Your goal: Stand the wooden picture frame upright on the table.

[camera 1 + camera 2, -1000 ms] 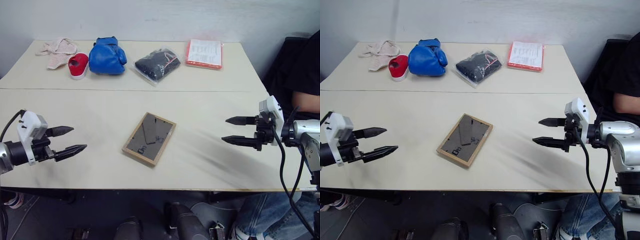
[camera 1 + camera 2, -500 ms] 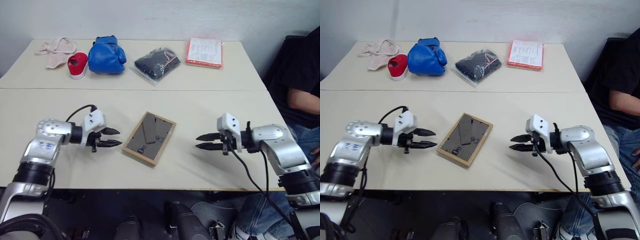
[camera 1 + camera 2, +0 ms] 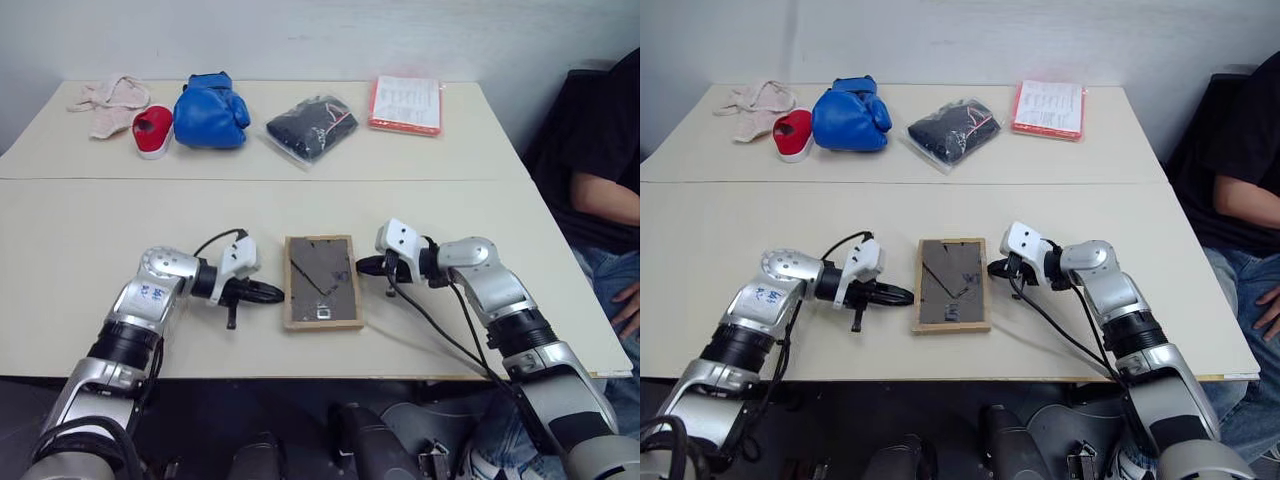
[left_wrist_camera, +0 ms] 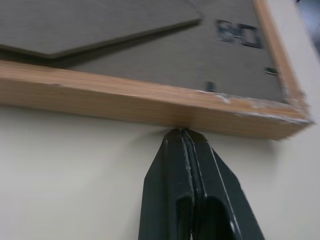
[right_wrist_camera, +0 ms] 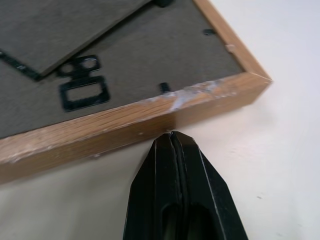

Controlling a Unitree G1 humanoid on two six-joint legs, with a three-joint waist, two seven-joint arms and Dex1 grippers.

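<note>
Light-wood picture frame (image 3: 322, 281) lies back-up, mid-worktop (image 3: 480, 215), long axis twelve-to-six. Left pincer (image 3: 278, 292), fingers pressed together and empty, touches its nine o'clock edge; right pincer (image 3: 364, 267), likewise closed, its three o'clock edge, equally near.

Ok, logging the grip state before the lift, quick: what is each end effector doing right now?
Left end effector: closed, holding nothing, tips against the wooden picture frame's left edge.
Right end effector: closed, holding nothing, tips against its right edge.
</note>
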